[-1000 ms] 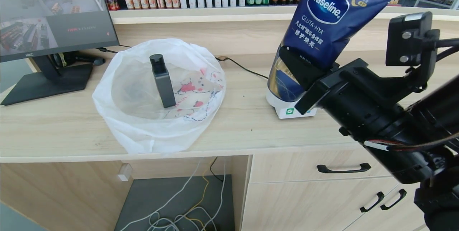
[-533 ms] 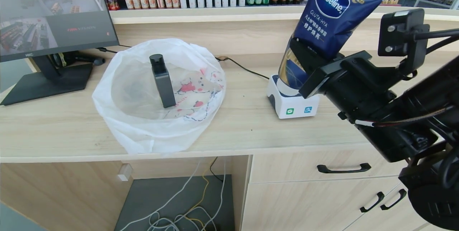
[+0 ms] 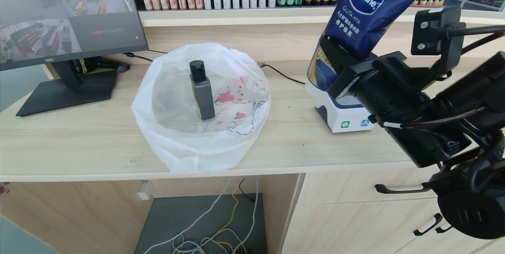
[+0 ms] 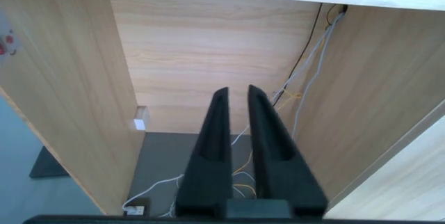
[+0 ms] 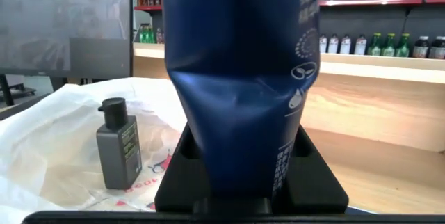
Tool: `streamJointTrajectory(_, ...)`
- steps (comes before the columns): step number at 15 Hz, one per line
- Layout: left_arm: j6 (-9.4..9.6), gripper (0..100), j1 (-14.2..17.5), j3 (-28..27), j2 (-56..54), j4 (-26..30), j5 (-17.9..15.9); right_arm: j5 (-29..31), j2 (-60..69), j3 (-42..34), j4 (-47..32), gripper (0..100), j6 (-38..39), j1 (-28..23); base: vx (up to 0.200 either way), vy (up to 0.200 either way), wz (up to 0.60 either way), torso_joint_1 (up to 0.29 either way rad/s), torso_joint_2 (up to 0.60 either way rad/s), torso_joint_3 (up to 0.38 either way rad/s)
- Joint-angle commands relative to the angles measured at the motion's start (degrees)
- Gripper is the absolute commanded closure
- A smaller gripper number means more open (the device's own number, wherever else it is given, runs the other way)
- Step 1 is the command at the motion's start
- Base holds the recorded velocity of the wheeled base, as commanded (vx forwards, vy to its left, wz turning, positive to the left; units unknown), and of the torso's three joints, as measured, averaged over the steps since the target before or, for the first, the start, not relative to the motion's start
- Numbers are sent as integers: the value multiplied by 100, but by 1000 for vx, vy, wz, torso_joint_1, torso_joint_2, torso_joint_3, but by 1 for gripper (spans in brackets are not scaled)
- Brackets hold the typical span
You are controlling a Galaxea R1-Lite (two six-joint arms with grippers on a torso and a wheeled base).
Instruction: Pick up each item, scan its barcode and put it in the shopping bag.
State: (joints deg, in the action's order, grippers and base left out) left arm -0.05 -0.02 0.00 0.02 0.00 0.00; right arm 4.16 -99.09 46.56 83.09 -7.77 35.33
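Tube (image 3: 365,13), single, soft-walled and probably light and slick, best gripped low where it is fullest, clamped upright in right gripper (image 3: 338,73) just above one scanner (image 3: 347,115); one bottle (image 3: 202,90) in one shopping bag (image 3: 177,143) leftward; left gripper (image 4: 238,99) closed, empty.

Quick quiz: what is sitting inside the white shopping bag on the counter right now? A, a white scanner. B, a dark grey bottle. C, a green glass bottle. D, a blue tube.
B: the dark grey bottle stands upright inside the shopping bag, while the blue tube is held in the right pincer by the scanner.
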Motion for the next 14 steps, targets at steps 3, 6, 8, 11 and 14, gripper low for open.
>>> streamJointTrajectory(3, 5, 100, 2, 0, -2, 0, 9, -3, -76, 64, 14, 100, 12, -88, 0, 200, 0, 2, 1, 4)
streamJointTrajectory(6, 5, 100, 2, 0, -2, 0, 0, -3, -85, 64, 14, 100, 12, -88, 0, 200, 0, 5, 2, 6)
streamJointTrajectory(8, 14, 100, -6, 0, -2, 0, 9, -3, -93, 47, 14, 100, 73, -88, 0, 0, 0, 0, 0, 0)
streamJointTrajectory(11, 14, 100, 2, 0, -2, 0, 0, 6, -181, 108, 23, 100, 126, -114, 0, 0, 0, 0, 0, 0)
streamJointTrajectory(14, 14, 100, -6, 0, -2, 0, 0, 6, -348, 310, 23, 100, 126, -114, 0, 0, 0, 0, 0, 0)
